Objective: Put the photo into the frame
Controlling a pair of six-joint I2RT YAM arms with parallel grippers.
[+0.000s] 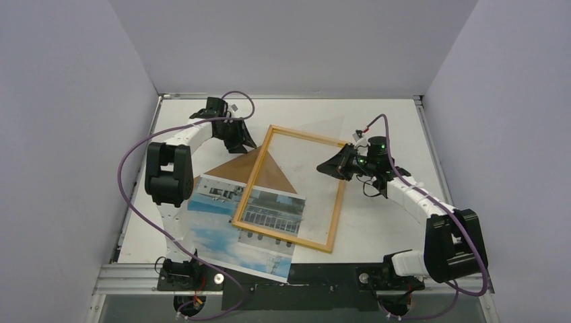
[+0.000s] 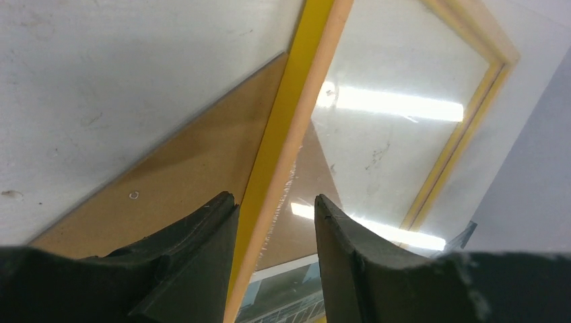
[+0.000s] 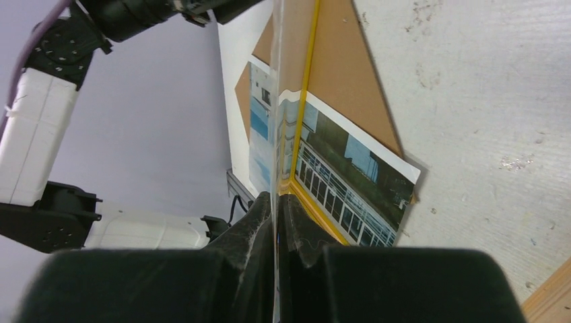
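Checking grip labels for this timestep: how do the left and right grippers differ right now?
Jaws: the left gripper is open; the right gripper is shut.
Contact: the left gripper is just beside a bar of the frame without touching it; the right gripper pinches the edge of the clear sheet.
Side: the left gripper is near the frame's far-left corner, the right gripper at its right side.
Shared: both are working at the frame.

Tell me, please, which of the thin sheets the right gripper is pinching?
The clear sheet: it is clamped edge-on in the shut right gripper, while the photo and brown backing board lie flat on the table.
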